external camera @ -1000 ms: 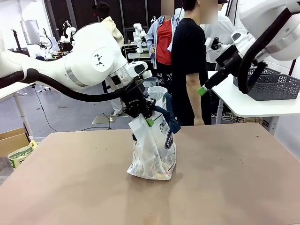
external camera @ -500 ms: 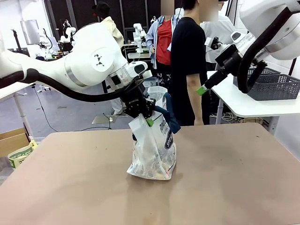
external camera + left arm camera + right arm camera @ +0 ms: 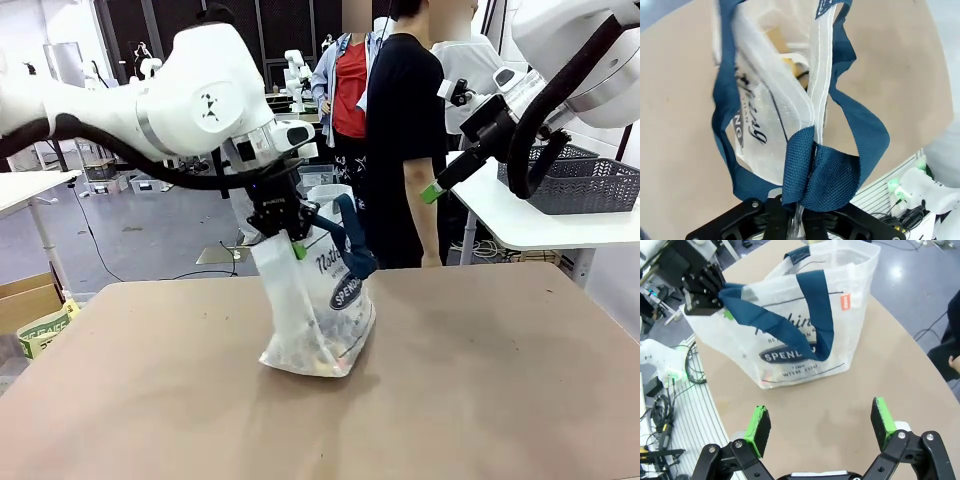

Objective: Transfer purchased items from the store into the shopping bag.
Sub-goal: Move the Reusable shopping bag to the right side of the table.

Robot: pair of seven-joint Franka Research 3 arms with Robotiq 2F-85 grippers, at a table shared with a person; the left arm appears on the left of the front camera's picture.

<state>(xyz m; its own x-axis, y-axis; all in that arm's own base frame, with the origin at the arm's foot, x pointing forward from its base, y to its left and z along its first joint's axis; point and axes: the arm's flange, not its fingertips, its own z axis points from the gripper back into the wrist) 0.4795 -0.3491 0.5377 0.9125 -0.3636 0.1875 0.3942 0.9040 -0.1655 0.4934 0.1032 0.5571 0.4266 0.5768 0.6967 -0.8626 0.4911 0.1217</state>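
The shopping bag, whitish plastic with navy print and an oval label, stands tilted on the brown table. My left gripper is shut on its navy strap handles and holds the top of the bag up. Purchased items show dimly through the bag's bottom, and something yellowish lies inside. In the right wrist view the bag lies below and ahead, with the left gripper at its strap. My right gripper hangs open, high above the far table edge; its green pads stand wide apart. The store, a dark grey basket, sits on a white side table.
A person in a black shirt stands at the far edge, arm hanging down. The white side table lies at the right. A cardboard box sits on the floor at the left. Bare tabletop surrounds the bag.
My left arm has shifted slightly left with the strap, tilting the bag and turning its printed side toward the front. The right arm has stayed still.
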